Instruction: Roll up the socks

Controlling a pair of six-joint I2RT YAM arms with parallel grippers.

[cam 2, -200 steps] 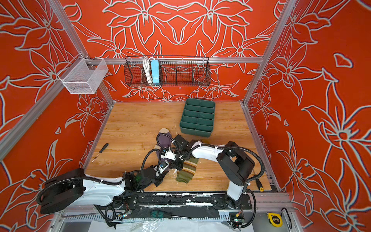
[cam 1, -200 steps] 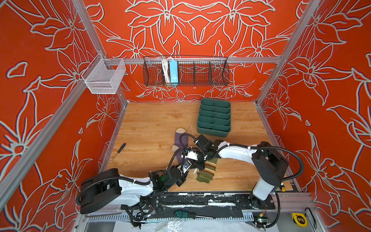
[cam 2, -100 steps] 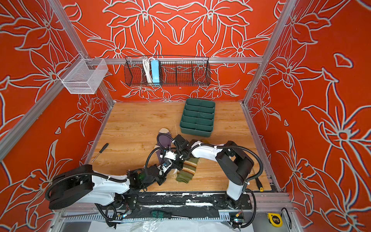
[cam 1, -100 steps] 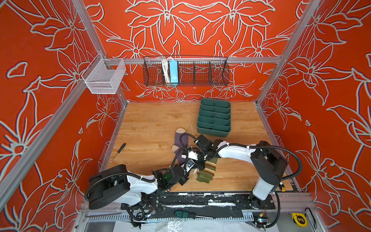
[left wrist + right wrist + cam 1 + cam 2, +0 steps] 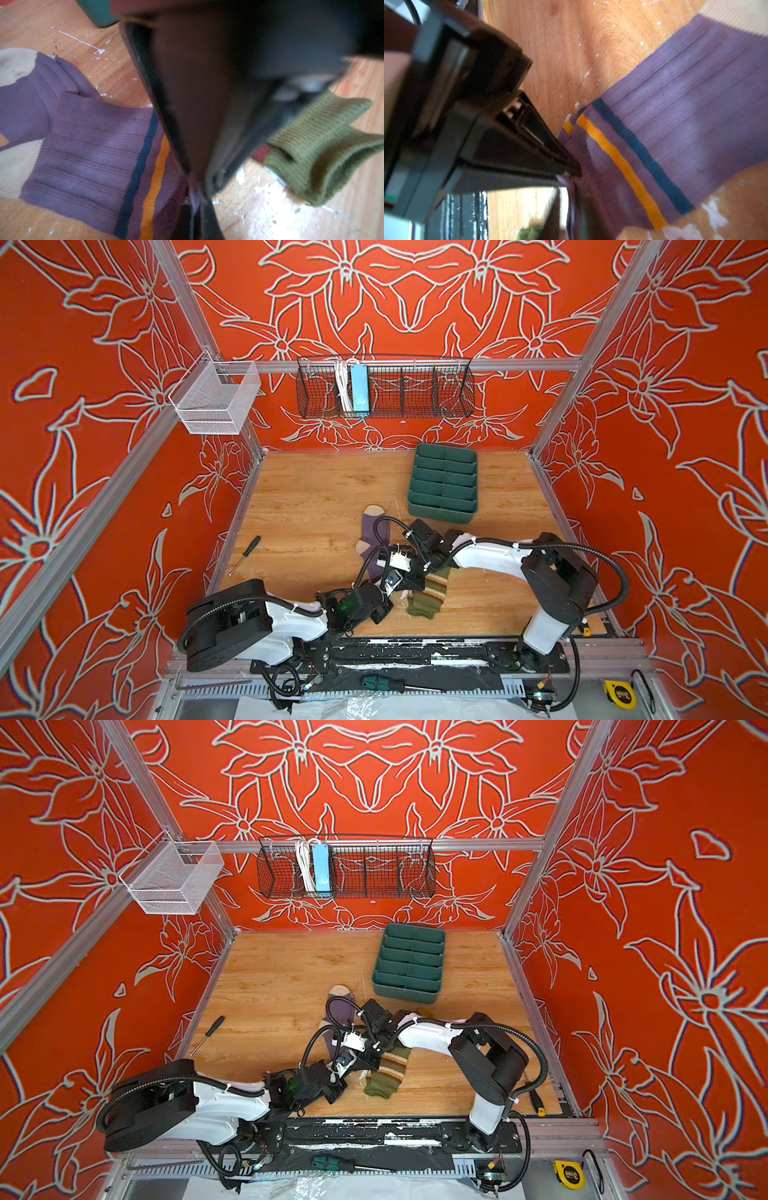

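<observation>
In both top views the purple sock lies flat on the wooden floor, cream toe at the far end. The olive green striped sock lies just right of it. Both grippers meet at the purple sock's near cuff. My left gripper is shut, pinching the purple cuff edge below its navy and orange stripes. My right gripper stands a little open, floor showing between its fingers and purple cuff fabric against one finger. The olive sock's cuff lies beside them.
A green divided tray stands behind the socks at the back right. A black screwdriver lies by the left wall. A black wire basket and a white mesh basket hang on the walls. A yellow-handled tool lies at the front right.
My left gripper's jaws have closed onto the purple sock's cuff. My right gripper's jaws, shut before, have parted. Both arms stay at the cuff; the socks have not shifted.
</observation>
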